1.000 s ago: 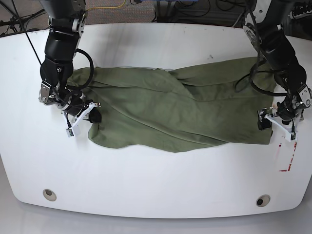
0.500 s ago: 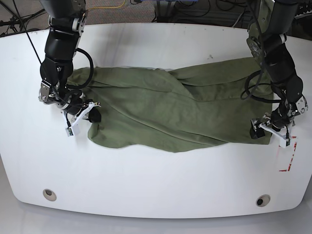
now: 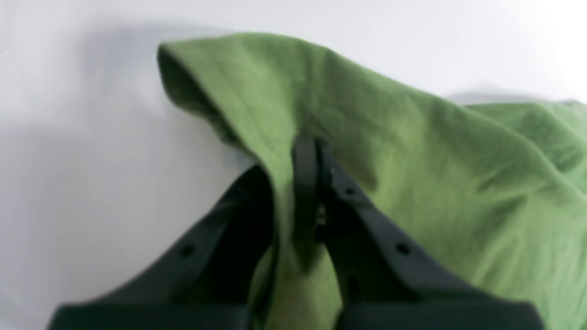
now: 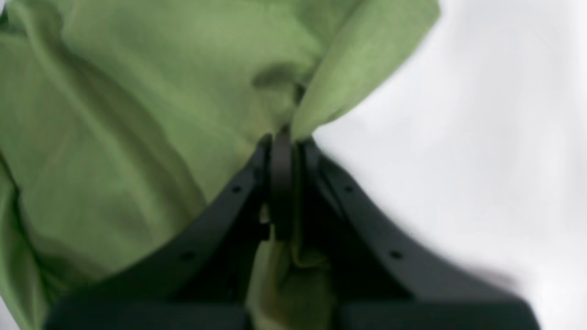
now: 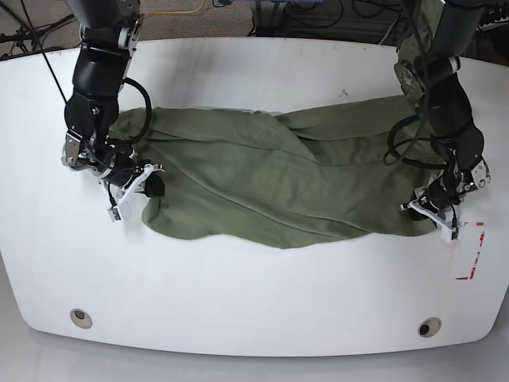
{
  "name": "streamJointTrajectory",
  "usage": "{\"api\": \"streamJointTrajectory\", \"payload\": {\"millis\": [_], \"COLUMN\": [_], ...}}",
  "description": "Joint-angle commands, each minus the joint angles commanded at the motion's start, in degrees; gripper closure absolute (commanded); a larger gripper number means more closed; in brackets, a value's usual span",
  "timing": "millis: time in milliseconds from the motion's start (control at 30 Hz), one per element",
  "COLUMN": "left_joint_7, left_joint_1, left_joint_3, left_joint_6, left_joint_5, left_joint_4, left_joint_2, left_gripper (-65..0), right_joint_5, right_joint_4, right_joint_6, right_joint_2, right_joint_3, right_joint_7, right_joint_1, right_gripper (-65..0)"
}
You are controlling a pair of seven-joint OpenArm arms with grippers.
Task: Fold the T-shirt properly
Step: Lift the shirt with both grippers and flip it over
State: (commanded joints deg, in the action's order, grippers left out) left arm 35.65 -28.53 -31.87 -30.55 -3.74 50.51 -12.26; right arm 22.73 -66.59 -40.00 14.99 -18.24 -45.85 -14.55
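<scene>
The olive-green T-shirt [image 5: 278,179] lies crumpled across the middle of the white table [image 5: 254,294], stretched from one arm to the other. On the base view's right, my left gripper [image 5: 425,211] is shut on the shirt's near right corner. The left wrist view shows the cloth [image 3: 390,151] pinched between the black fingers [image 3: 305,183], with a fold lifted over them. My right gripper [image 5: 139,189], on the base view's left, is shut on the shirt's left edge. In the right wrist view its fingers [image 4: 279,183] clamp a bunched fold of green fabric [image 4: 137,114].
Red tape marks [image 5: 471,251] lie on the table just right of my left gripper. Two round holes [image 5: 79,317] [image 5: 429,327] sit near the table's front edge. Cables [image 5: 318,12] run behind the far edge.
My left gripper has moved left and slightly down onto the shirt's right corner and shut on it. The right gripper has barely shifted, still holding the left edge.
</scene>
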Motion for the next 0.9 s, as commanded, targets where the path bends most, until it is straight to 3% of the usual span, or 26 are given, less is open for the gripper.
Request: {"api": "streamJointTrajectory", "payload": {"millis": [167, 233, 533, 767, 900], "left_joint_7": [5.36, 6.77, 12.31, 13.89, 13.89], "left_joint_1": [4.75, 5.8, 8.44, 8.35, 6.95], "left_joint_3": [2.02, 2.02, 2.29, 5.54, 5.45], "left_joint_6": [-0.09, -0.09, -0.09, 0.35, 0.97], "left_joint_5": [-0.09, -0.09, 0.09, 0.0, 0.26], "left_joint_4": [13.71, 19.96, 37.19, 49.85, 57.49], "left_joint_2": [0.35, 2.11, 3.6, 3.78, 5.45], "left_gripper": [0.0, 0.0, 0.0, 0.0, 0.0], "right_joint_5": [-0.18, -0.44, -0.53, -0.09, -0.44], "right_joint_4": [-8.44, -10.29, -14.24, -14.68, -14.33], "right_joint_6": [0.0, 0.0, 0.0, 0.0, 0.0], "right_joint_2": [0.0, 0.0, 0.53, 2.73, 3.87], "right_joint_3": [0.0, 0.0, 0.09, 0.26, 0.26], "right_joint_7": [-3.16, -4.04, -7.12, -11.52, -13.36], "right_joint_1": [2.37, 2.29, -1.14, -8.0, -13.45], "right_gripper": [0.0, 0.0, 0.0, 0.0, 0.0]}}
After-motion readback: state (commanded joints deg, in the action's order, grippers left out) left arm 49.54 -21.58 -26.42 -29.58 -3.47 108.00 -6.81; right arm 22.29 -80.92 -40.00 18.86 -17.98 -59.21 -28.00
